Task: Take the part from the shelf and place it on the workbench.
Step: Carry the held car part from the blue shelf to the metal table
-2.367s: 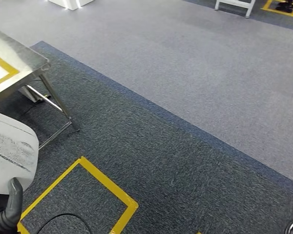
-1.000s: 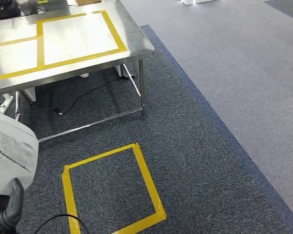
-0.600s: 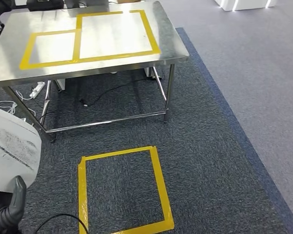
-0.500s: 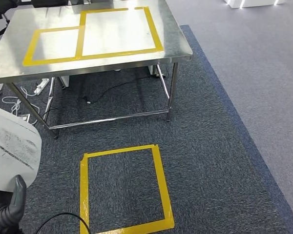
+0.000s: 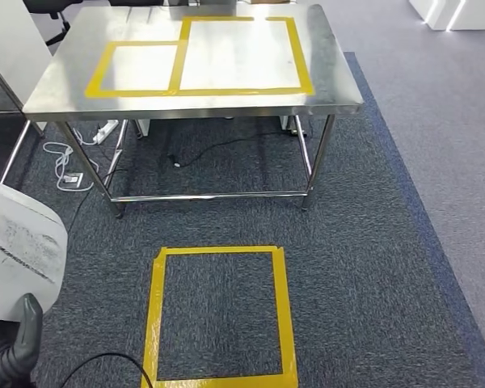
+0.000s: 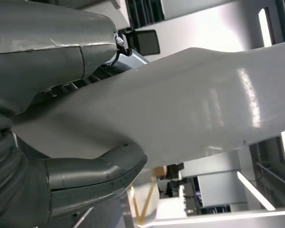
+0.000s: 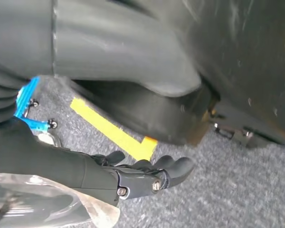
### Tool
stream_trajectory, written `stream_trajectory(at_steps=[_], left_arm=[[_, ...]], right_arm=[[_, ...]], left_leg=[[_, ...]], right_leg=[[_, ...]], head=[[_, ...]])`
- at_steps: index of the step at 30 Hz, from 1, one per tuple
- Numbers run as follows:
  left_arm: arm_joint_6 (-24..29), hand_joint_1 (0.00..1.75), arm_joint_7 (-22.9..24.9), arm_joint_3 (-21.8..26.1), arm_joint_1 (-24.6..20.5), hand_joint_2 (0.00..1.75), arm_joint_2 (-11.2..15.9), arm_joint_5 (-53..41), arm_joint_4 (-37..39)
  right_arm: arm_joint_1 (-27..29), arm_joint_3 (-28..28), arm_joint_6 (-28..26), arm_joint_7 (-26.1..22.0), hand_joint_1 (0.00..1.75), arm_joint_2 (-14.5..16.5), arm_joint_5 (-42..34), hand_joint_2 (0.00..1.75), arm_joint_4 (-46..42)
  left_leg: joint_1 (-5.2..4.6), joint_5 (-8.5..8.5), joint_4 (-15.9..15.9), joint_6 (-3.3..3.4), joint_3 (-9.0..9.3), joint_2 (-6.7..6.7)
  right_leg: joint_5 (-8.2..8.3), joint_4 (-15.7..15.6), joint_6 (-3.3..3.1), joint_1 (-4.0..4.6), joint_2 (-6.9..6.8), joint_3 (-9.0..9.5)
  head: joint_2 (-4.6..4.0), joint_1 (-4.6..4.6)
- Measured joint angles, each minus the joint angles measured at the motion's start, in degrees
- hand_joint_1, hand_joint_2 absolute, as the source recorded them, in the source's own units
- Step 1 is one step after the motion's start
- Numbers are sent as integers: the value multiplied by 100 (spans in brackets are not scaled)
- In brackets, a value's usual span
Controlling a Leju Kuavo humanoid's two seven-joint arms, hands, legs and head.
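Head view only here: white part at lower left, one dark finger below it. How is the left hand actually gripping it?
Observer: In the left wrist view, the left hand has its thick thumb laid against one broad face of the white part.
Operator: Right hand?
Observer: In the right wrist view, the right hand hangs above the carpet, holding nothing.
Operator: Anything near it?
Observer: A yellow tape strip lies on the floor beyond its fingers.

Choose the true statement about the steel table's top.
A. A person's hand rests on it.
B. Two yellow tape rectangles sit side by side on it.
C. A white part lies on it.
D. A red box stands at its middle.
B: in the head view the table carries two adjoining yellow tape rectangles, with nothing inside them.
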Motion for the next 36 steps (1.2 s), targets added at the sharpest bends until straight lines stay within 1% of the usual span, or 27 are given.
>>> stream_trajectory(at_steps=[1,3,6,7,8,9,10,11,12,13,16,17,19,21,22,23,24,25,27,28,29,31,32,33,34,35,36], left_arm=[[4,175,-5,2,14,175,-2,-1,-1],[6,175,-15,2,19,175,-6,-7,-1],[17,175,-29,-3,21,175,-13,-27,-1],[22,175,-34,-3,24,175,-14,-32,0],[27,175,-38,-3,25,175,-14,-36,1],[32,175,-41,-3,26,175,-15,-37,1],[36,175,-44,-3,26,175,-16,-39,1],[43,175,-44,-3,26,175,-16,-41,1],[48,175,-48,-3,26,175,-17,-42,2],[52,175,-51,-4,26,175,-18,-43,2],[57,175,-58,-5,22,175,-16,-50,3],[58,175,-59,-5,19,175,-16,-52,3],[59,175,-60,-5,14,175,-15,-52,3],[60,175,-60,-5,19,175,-15,-45,3],[60,175,-59,-5,22,175,-15,-43,3],[60,175,-59,-5,23,175,-13,-41,3],[60,175,-59,-5,24,175,-11,-38,3],[60,175,-59,-5,25,175,-8,-36,3],[59,175,-57,-6,29,175,-4,-32,3],[58,175,-57,-7,33,175,-3,-32,3],[58,175,-58,-7,35,175,-2,-32,2],[58,175,-60,-7,37,175,1,-32,-1],[58,175,-60,-7,37,175,-1,-32,-1],[60,175,-60,-8,35,175,-3,-32,-1],[61,175,-61,-10,36,175,-7,-32,-2],[61,175,-61,-12,37,175,-9,-32,-2],[62,175,-61,-13,38,175,-9,-32,-2]], right_arm=[[-2,0,2,3,0,0,-3,175,-1],[-12,0,5,9,0,0,-5,175,-2],[-15,-2,8,17,0,-1,-4,175,-2],[-22,-3,7,20,0,-1,-3,175,-3],[-28,-4,3,26,0,-1,0,175,-3],[-34,-4,-5,34,0,-1,4,175,-4],[-29,-4,-17,46,0,-1,9,175,-4],[-17,-4,-30,55,0,-1,13,175,-1],[-6,-4,-42,60,0,-1,17,175,2],[2,-4,-50,61,0,-2,21,175,4],[0,-4,-66,59,0,-1,40,175,5],[-4,-4,-68,61,0,1,46,175,3],[-4,-3,-69,68,0,6,52,175,1],[9,-3,-69,72,0,8,55,175,1],[15,-3,-69,72,0,9,55,175,1],[22,-3,-69,73,0,9,55,175,1],[27,-2,-69,73,0,9,55,175,1],[30,-2,-68,74,0,9,55,175,1],[32,-2,-64,73,0,10,55,175,4],[30,-2,-62,66,0,10,55,175,6],[27,-2,-62,45,0,9,56,175,8],[17,-2,-70,-26,0,9,58,175,7],[12,-2,-74,-66,0,9,59,175,6],[6,-2,-76,-96,0,9,60,175,5],[0,-2,-77,-120,0,9,61,175,5],[-1,-2,-77,-140,0,9,61,175,5],[4,-3,-78,-161,0,9,60,175,5]], left_leg=[[6,-16,-16,46,23,-18],[17,-41,-31,121,98,-46],[-3,-101,-35,166,169,-73],[-16,-134,-34,171,206,-86],[-28,-173,-33,175,260,-99],[-40,-219,-33,174,331,-112],[-49,-271,-35,170,393,-124],[-59,-323,-34,160,454,-136],[-65,-369,-33,140,491,-148],[-66,-404,-36,112,516,-156],[-66,-385,101,20,553,-157],[-67,-356,295,-10,475,-146],[-51,-405,913,-70,97,-121],[-18,-714,1484,-119,-373,-111],[-3,-891,1613,-137,-550,-108],[8,-1000,1595,-151,-655,-105],[15,-967,1426,-159,-687,-98],[20,-755,1143,-160,-673,-82],[14,-82,530,-131,-626,-28],[6,156,349,-102,-604,-8],[-1,262,254,-65,-584,-9],[2,231,199,23,-470,-41],[10,213,163,69,-397,-55],[15,183,139,113,-320,-59],[18,137,118,147,-249,-65],[12,79,110,173,-190,-69],[6,18,104,188,-128,-79]], right_leg=[[-12,45,39,-7,9,15],[-189,368,74,-19,104,-165],[-583,1415,80,-6,265,-874],[-589,1583,71,7,283,-1044],[-492,1545,52,21,292,-1106],[-292,1296,20,36,297,-1059],[-18,920,-22,50,303,-951],[170,589,-65,67,306,-853],[276,336,-107,85,309,-775],[320,202,-148,101,309,-723],[297,113,-261,104,304,-572],[284,85,-296,88,300,-497],[218,34,-340,55,287,-334],[116,16,-345,37,286,-202],[52,13,-336,28,290,-128],[-19,12,-321,17,294,-43],[-97,11,-302,6,299,49],[-180,9,-279,-5,299,138],[-349,4,-220,-3,292,291],[-432,-23,-181,5,281,358],[-464,-25,-132,14,272,438],[-394,74,-34,15,265,495],[-298,279,1,12,273,423],[-245,573,23,10,285,241],[-282,930,31,8,294,-6],[-416,1268,37,11,302,-273],[-641,1518,41,13,305,-526]], head=[[0,11],[0,46],[0,104],[0,106],[0,109],[0,108],[0,109],[0,102],[0,92],[0,84],[1,73],[1,63],[1,45],[0,38],[0,35],[0,37],[0,34],[0,34],[0,16],[0,13],[0,10],[0,23],[0,30],[0,38],[0,47],[0,55],[0,61]])
